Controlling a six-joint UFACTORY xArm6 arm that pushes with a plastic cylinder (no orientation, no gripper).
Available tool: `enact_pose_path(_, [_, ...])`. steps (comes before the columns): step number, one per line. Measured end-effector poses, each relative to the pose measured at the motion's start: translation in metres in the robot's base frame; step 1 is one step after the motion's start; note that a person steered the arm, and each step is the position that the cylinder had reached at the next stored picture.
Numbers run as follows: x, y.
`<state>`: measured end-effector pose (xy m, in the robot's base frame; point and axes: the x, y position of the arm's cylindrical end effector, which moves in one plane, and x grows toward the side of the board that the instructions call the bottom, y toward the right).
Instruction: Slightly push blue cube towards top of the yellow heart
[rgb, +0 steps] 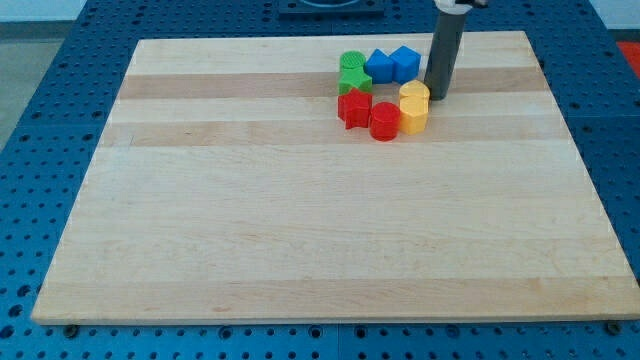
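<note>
The blue cube (405, 62) sits near the view's top, right of the centre line, on the wooden board (300, 220). A second blue block (380, 66) touches its left side. The yellow heart (414, 100) lies just below the blue cube, with another yellow block (413, 119) right under it. My tip (438, 97) is at the right of the yellow heart, close to it, and below and to the right of the blue cube. The dark rod rises from there out of the view's top.
Two green blocks (353, 72) lie left of the blue ones. A red star-like block (354, 107) and a red rounded block (385, 121) lie below them, left of the yellow blocks. The board's top edge is close behind the cluster.
</note>
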<state>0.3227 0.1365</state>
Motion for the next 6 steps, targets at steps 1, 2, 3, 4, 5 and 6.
enact_pose_path(1, [0.0, 0.006])
enact_pose_path(2, [-0.015, 0.039])
enact_pose_path(3, [-0.049, 0.064])
enact_pose_path(4, [-0.107, 0.075])
enact_pose_path(5, [-0.13, 0.07])
enact_pose_path(6, [-0.13, 0.032])
